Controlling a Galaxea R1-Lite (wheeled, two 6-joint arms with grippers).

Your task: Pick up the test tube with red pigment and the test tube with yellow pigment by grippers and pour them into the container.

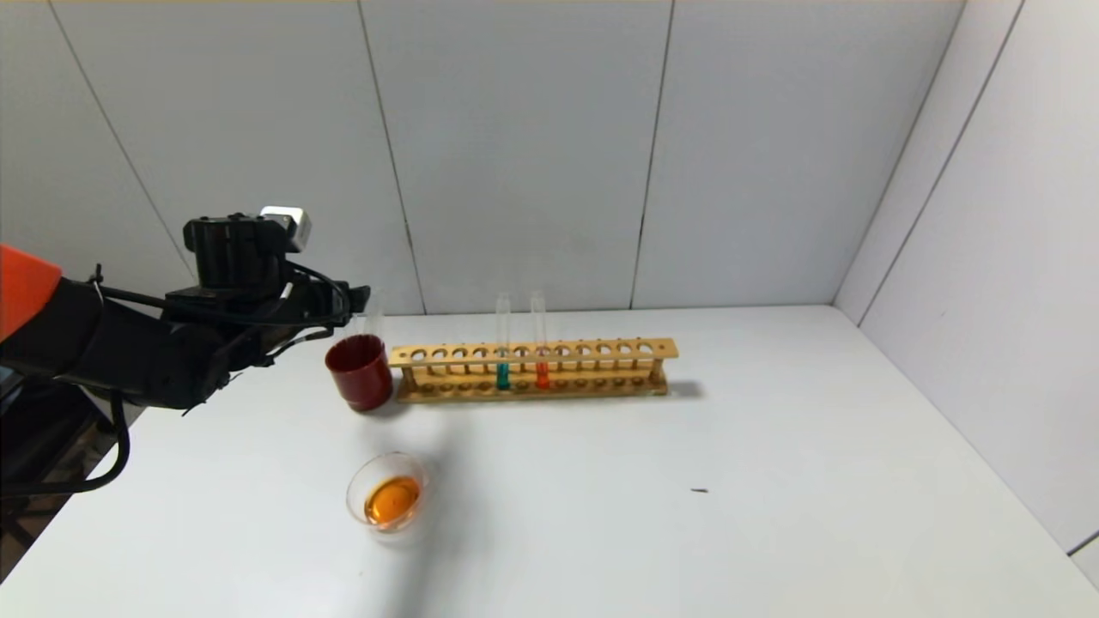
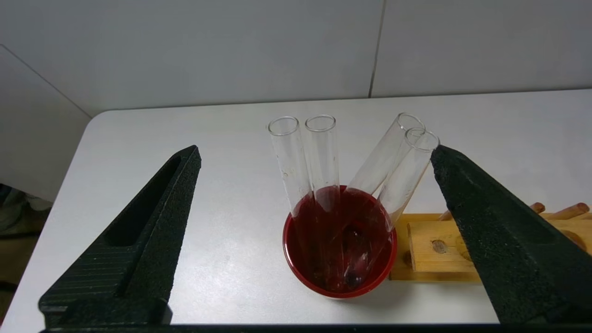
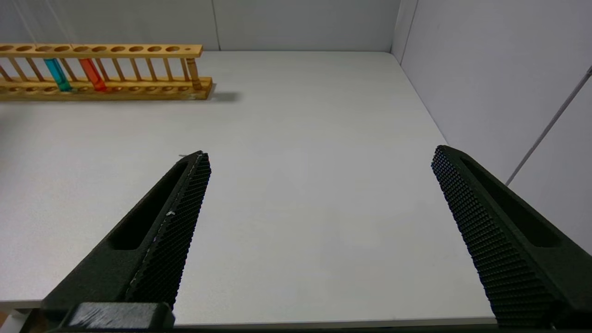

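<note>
The container (image 1: 354, 486), a small clear glass dish, sits on the table's near left and holds orange liquid. A tube with orange-red liquid (image 1: 542, 374) stands in the wooden rack (image 1: 601, 349); I cannot tell whether it is the red pigment tube or its twin. It also shows in the right wrist view (image 3: 92, 74). No tube with yellow liquid is in view. My left gripper (image 1: 356, 300) (image 2: 317, 152) is open and empty, above and in front of a dark red cup (image 2: 289, 259). My right gripper (image 3: 321, 152) is open and empty over bare table, out of the head view.
The dark red cup (image 1: 359, 373) at the rack's left end holds several empty glass tubes (image 2: 296, 157) leaning apart. A teal-liquid tube (image 1: 503, 374) stands in the rack beside the orange-red one. White walls close the back and right.
</note>
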